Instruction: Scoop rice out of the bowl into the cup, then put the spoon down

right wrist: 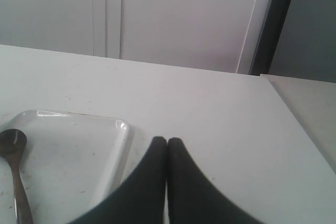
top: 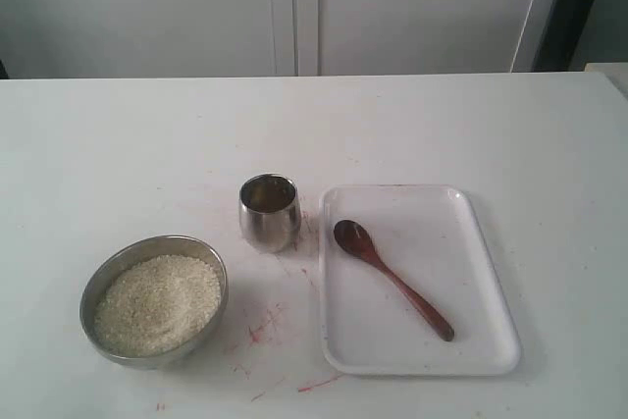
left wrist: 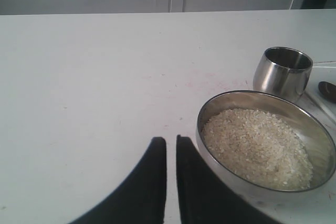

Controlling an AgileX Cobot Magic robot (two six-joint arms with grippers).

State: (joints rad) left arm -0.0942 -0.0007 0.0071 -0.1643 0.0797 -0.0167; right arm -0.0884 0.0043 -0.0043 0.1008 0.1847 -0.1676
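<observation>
Neither hand appears in the exterior view; only the 2 wrist views show them. Left hand [left wrist: 171, 141]: fingers nearly together with a thin slit between them, empty. Right hand [right wrist: 167, 141]: fingers pressed together, empty. The bowl [left wrist: 315, 124] sits just beside the left hand, part filled with rice [left wrist: 257, 148]. The cup [left wrist: 282, 72] stands upright beyond it, its inside too dark to read. The tray [right wrist: 123, 140] lies just beside the right hand with the spoon [right wrist: 11, 142] on it, its handle cut off by the frame. Only the exterior view shows the whole spoon. Everything rests on the table [top: 118, 144].
</observation>
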